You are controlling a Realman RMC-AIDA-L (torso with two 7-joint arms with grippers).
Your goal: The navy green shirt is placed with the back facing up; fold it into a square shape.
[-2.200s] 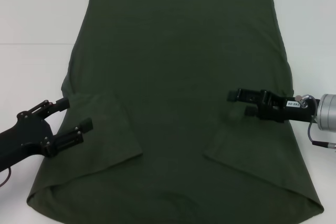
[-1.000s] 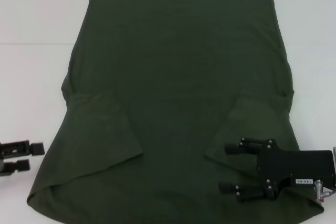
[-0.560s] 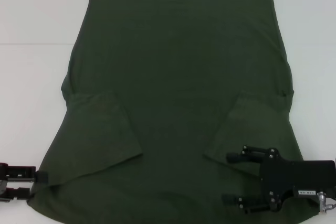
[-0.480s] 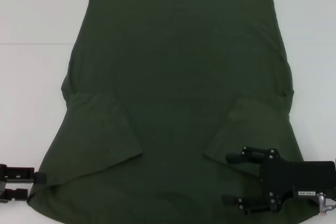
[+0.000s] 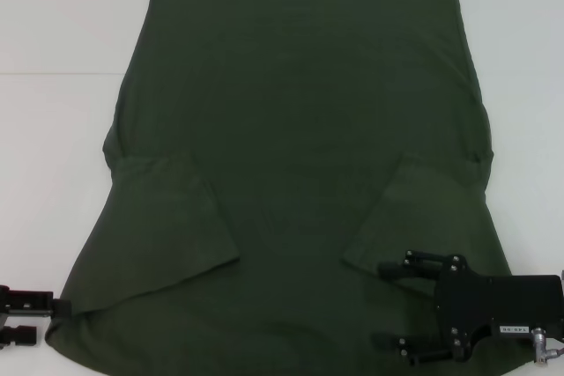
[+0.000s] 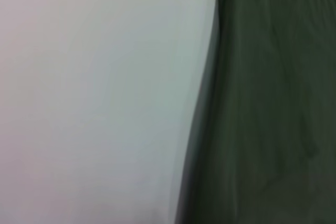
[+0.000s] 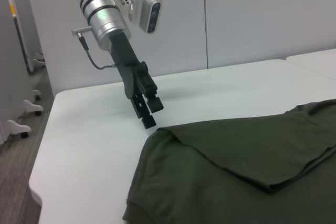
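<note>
The navy green shirt lies flat, plain side up, on the white table, with both sleeves folded inward over its body. My left gripper is low at the shirt's near left corner, just off the cloth, open with nothing between its fingers. The right wrist view shows the left gripper pointing down at the table beside that corner of the shirt. My right gripper is open wide over the near right part of the shirt, beside the folded right sleeve. The left wrist view shows only the shirt's edge on the table.
A seam crosses the white table at the far left. The table's corner and edge drop off beyond the left gripper, with wheeled furniture legs on the floor there.
Both grippers have left the folded sleeves and come toward the near edge. In the last half second the left has settled by the near left corner and the right has moved slightly nearer.
</note>
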